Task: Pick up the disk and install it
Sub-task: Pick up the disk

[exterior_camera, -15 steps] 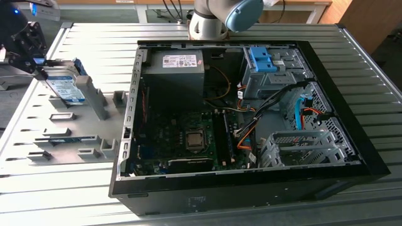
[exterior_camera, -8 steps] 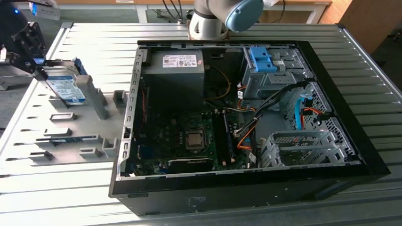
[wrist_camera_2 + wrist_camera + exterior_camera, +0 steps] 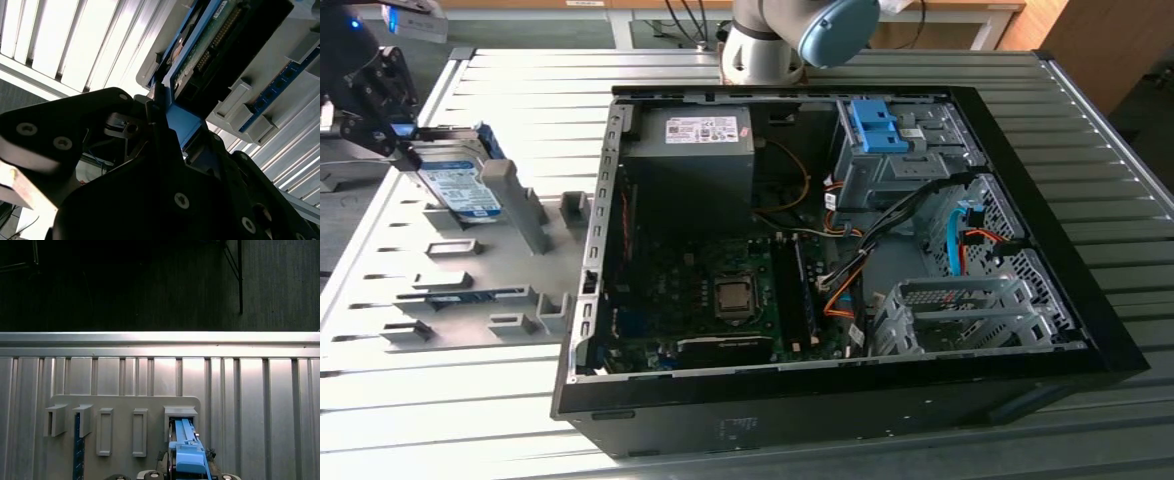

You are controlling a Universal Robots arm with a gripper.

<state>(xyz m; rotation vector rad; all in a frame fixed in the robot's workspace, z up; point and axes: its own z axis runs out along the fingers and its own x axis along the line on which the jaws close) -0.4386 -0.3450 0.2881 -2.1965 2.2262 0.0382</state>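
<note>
Pincer [image 3: 181,124] nearest us, pinching disk [image 3: 458,186] by blue edge, upright in grey rack [image 3: 480,290]; we see wrist tilted over it; ribbed bench [image 3: 534,75] open beyond, computer case [image 3: 854,420] beside rack.

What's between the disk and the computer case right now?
In the exterior view, grey upright posts of the holder plate stand between the disk and the computer case.

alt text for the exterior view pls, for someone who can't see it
A robot gripper meets the top of the disk, standing upright in a grey slotted holder at the exterior view's left. Beside it an open computer case lies on a ribbed metal table.
</note>
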